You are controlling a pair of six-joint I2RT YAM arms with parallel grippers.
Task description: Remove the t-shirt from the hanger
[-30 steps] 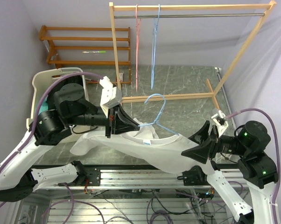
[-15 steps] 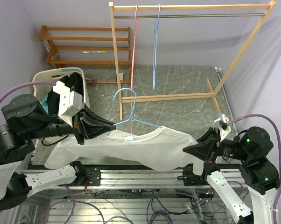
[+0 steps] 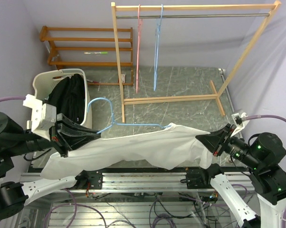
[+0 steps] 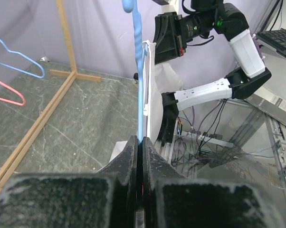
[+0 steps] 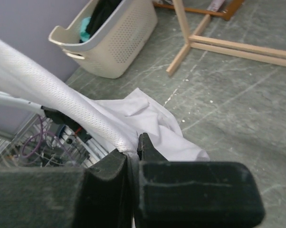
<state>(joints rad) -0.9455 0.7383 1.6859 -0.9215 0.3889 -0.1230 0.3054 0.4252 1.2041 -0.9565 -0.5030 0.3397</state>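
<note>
While the white t-shirt [image 3: 147,147] hangs stretched between the two arms at the near edge of the marbled table [image 3: 181,85], the step in hand appears to be drawing the hanger sideways out of the garment.

Wooden clothes rack [image 3: 195,7]: stands at the far side; a pink hanger [image 3: 137,47] and a second blue one [image 3: 157,47] hang from its rail.

T-shirt: spans the near edge, from under the left arm to the right arm, sagging slightly between them.

Laundry basket [image 3: 38,88]: at the left, holding dark garments [image 3: 69,99].

Blue hanger [image 3: 138,125]: mostly bare, with its hook pointing towards the basket; only the tip of its right-hand arm meets the cloth, and whether it is inside the fabric cannot be told.

Left gripper [image 4: 140,142]: jaws pressed together on the hanger's thin blue wire, as the left wrist view shows.

Right gripper [image 5: 133,149]: jaws clamped on a rolled edge of the t-shirt.

Next move, as a judgement: the left arm should carry the hanger farther along the line of its own wire, away from the right arm, while the right grip holds firm. Pulling at an angle risks snagging the tip in the cloth.

Writing: no brand, label or lettering can be read in any view.
</note>
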